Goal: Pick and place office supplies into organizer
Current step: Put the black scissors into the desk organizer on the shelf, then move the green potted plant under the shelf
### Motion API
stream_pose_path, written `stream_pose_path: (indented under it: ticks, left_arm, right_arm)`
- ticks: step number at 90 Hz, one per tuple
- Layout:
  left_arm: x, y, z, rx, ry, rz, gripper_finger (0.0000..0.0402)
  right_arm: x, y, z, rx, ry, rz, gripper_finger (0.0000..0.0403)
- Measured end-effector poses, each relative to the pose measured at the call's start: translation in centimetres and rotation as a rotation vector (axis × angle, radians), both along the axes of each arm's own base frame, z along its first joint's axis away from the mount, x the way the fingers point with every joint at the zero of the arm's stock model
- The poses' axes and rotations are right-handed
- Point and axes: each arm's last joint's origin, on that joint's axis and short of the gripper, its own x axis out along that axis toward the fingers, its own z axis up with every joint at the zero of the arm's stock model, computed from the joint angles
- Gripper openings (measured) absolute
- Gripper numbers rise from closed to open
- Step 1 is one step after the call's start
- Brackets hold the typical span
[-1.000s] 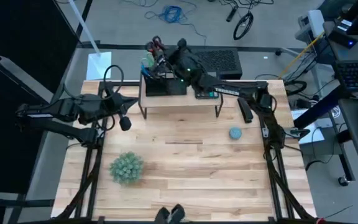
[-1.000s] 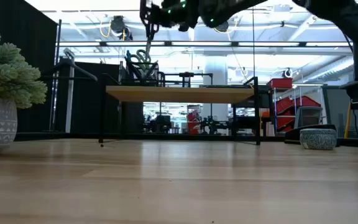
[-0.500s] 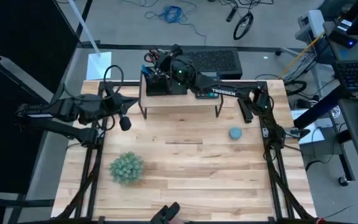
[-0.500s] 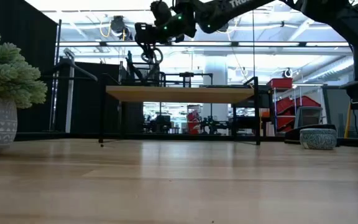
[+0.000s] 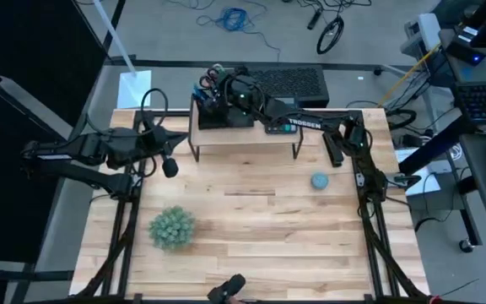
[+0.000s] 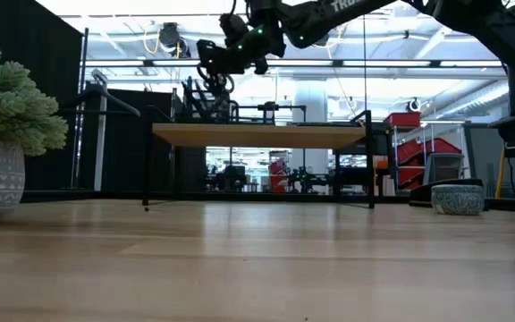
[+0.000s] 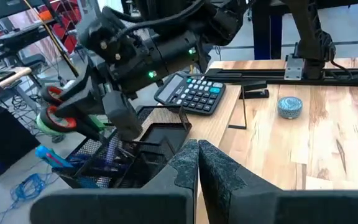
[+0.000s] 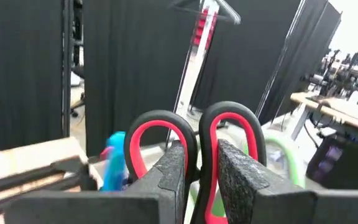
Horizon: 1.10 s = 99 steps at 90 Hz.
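Wooden bench (image 5: 251,219), riser shelf (image 5: 243,137) at back: right claw (image 5: 212,84) clamped on the red-handled scissors (image 8: 194,140) over the organizer (image 5: 223,117). Left claw (image 5: 170,166) sits pinched together, empty.

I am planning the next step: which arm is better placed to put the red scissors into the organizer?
The right. Its gripper is at the red scissors above the organizer on the shelf. The left gripper waits off the shelf's left end.
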Motion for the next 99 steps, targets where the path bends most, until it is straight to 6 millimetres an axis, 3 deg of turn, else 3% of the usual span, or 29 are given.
stream_pose_path:
  ticks: [31, 71, 99]
  left_arm:
    - [0.0, 0.0, 0.0, 0.0, 0.0, -0.001, 0.0]
    - [0.0, 0.0, 0.0, 0.0, 0.0, -0.001, 0.0]
    - [0.0, 0.0, 0.0, 0.0, 0.0, -0.001, 0.0]
  right_arm:
    - [0.0, 0.1, -0.1, 0.003, 0.008, 0.005, 0.0059]
    - [0.4, 0.8, -0.3, -0.008, 0.03, 0.021, 0.0187]
    - [0.9, 2.4, 0.1, -0.07, 0.048, 0.059, 0.0207]
